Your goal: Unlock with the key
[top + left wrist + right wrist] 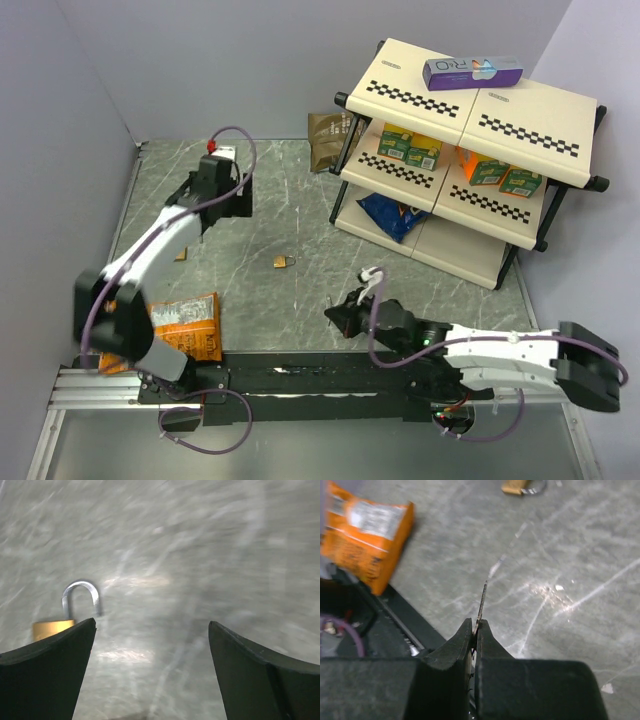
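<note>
Nearest the lens of the right wrist view, the right end effector (475,630) is seen pressed together on the key (481,600), whose thin silvery blade is held edge-on and juts forward over the desk (580,645); its wire ring cannot be made out. The left end effector (151,625) is spread wide with nothing between its fingers. A brass padlock (50,628) with a silver shackle is seen on the marbled surface, partly hidden behind one finger. Whether that is the small brass piece (284,262) lying mid-desk in the overhead view cannot be told. Several faults are judged possible. The key is gripped by a narrow strip of metal, so it could twist or slip between the pads when pressed against a keyway. No lock is gripped, so a loose padlock would likely be pushed along the desk rather than entered. The left wrist view is smeared, so the shackle's state cannot be settled and aim could be misjudged. As for writing, large letters resembling "VR·O" are carried by the purple box (470,72) on top of the shelf (560,105). The print on the orange packet (185,325) and on the green cartons (410,147) is too small to be read.
</note>
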You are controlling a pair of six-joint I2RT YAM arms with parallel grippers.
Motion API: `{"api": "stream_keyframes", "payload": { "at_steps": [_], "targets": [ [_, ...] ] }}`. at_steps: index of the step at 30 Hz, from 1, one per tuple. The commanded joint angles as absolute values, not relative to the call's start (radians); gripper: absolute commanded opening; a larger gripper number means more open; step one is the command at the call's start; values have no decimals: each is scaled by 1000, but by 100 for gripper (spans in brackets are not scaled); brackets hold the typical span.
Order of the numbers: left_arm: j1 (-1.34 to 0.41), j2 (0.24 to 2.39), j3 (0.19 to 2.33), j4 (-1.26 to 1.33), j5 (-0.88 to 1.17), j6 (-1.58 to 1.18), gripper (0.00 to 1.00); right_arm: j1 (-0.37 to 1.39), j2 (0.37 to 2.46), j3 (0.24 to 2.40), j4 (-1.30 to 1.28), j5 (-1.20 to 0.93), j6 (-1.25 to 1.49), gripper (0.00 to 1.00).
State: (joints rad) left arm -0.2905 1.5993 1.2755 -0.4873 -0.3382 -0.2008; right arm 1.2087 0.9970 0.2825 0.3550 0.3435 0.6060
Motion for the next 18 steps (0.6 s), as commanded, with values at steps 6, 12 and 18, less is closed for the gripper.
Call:
{"api": "stream_keyframes", "payload": {
  "at_steps": [6, 12, 18],
  "targets": [
    [-337, 1086, 927, -108, 561, -216, 99, 1039, 674, 233, 451, -48, 508, 0],
    [-371, 1049, 796, 138, 957, -385, 99, 1000, 664, 294, 547, -248, 492, 0],
    [-477, 1117, 792, 175, 1094, -439, 98, 996, 735, 334, 685, -397, 544, 0]
  ]
}}
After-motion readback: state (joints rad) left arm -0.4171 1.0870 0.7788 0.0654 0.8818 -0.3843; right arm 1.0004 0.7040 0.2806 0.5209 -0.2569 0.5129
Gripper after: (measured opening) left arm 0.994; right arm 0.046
